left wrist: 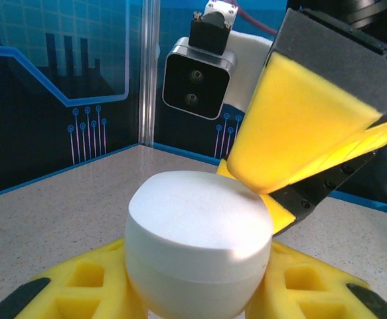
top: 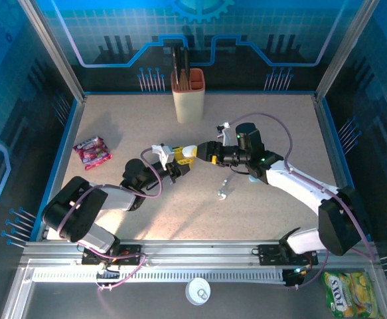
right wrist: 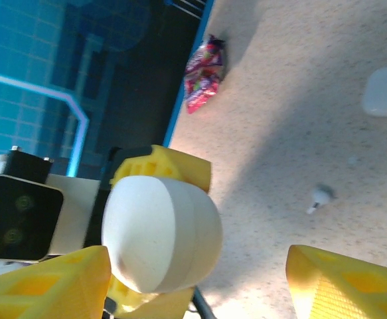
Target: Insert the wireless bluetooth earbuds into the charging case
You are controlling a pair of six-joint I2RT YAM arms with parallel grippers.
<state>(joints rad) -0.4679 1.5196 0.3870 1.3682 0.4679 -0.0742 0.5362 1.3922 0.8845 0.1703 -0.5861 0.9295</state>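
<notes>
Your left gripper [top: 174, 159] clamps the rounded white plastic charging case [left wrist: 200, 232], likely steadying it. Your right gripper [top: 205, 151] stands beside it, fingers apart; a tiny whitish earbud [right wrist: 319, 197] lies on the speckled table [top: 279, 133].

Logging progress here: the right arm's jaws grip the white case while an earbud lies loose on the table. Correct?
Not the right: the left gripper holds the white case, as the left wrist view shows. The right gripper stands open beside it. An earbud does lie loose on the table.
</notes>
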